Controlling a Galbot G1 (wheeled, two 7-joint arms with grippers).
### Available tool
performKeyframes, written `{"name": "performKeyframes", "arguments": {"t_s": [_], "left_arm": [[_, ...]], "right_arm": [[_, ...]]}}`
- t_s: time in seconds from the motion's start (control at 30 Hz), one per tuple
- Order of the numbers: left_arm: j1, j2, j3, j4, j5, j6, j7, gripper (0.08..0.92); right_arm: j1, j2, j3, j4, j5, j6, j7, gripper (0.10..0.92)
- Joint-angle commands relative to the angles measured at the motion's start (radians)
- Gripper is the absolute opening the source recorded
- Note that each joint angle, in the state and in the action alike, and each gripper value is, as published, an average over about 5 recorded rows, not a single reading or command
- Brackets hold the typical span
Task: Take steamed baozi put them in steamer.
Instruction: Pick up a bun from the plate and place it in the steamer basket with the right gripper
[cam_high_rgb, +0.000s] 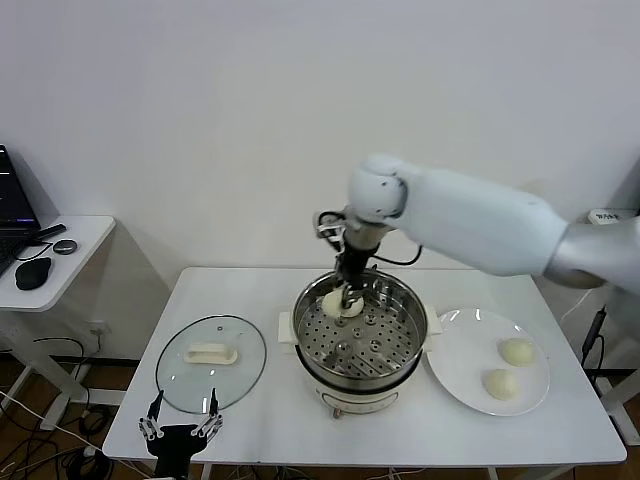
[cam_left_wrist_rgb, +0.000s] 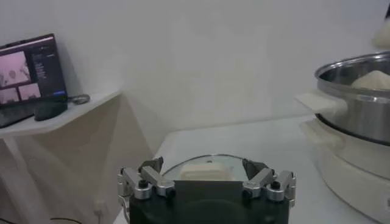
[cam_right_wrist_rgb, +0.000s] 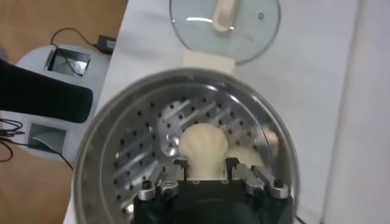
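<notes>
Reaching down into the steamer (cam_high_rgb: 362, 330), the right gripper (cam_high_rgb: 349, 296) has its fingers pinched on one baozi (cam_right_wrist_rgb: 205, 144), which is held above the perforated tray. Two more baozi (cam_high_rgb: 517, 351) lie side by side on the white plate (cam_high_rgb: 452, 352) to the right of the steamer. The glass lid (cam_high_rgb: 211, 362) rests on the table's left (handle up). The left gripper (cam_high_rgb: 181, 428) hangs spread at the near table edge.
</notes>
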Motion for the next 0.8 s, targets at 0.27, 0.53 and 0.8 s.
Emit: {"name": "performKeyframes", "arguments": {"t_s": [0.27, 0.53, 0.8], "left_arm": [[-0.021, -0.007, -0.001, 0.007, -0.023, 0.013, 0.004, 0.823], [-0.026, -0.004, -0.003, 0.012, -0.024, 0.014, 0.005, 0.823], [-0.026, -0.007, -0.003, 0.013, -0.024, 0.015, 0.005, 0.823]], "right_arm": [[-0.123, 0.173, -0.031, -0.098, -0.079, -0.058, 0.049, 0.404], [-0.137, 0.164, -0.020, -0.101, -0.092, -0.058, 0.060, 0.431], [-0.108, 0.109, -0.002, -0.041, -0.079, -0.053, 0.060, 0.625]]}}
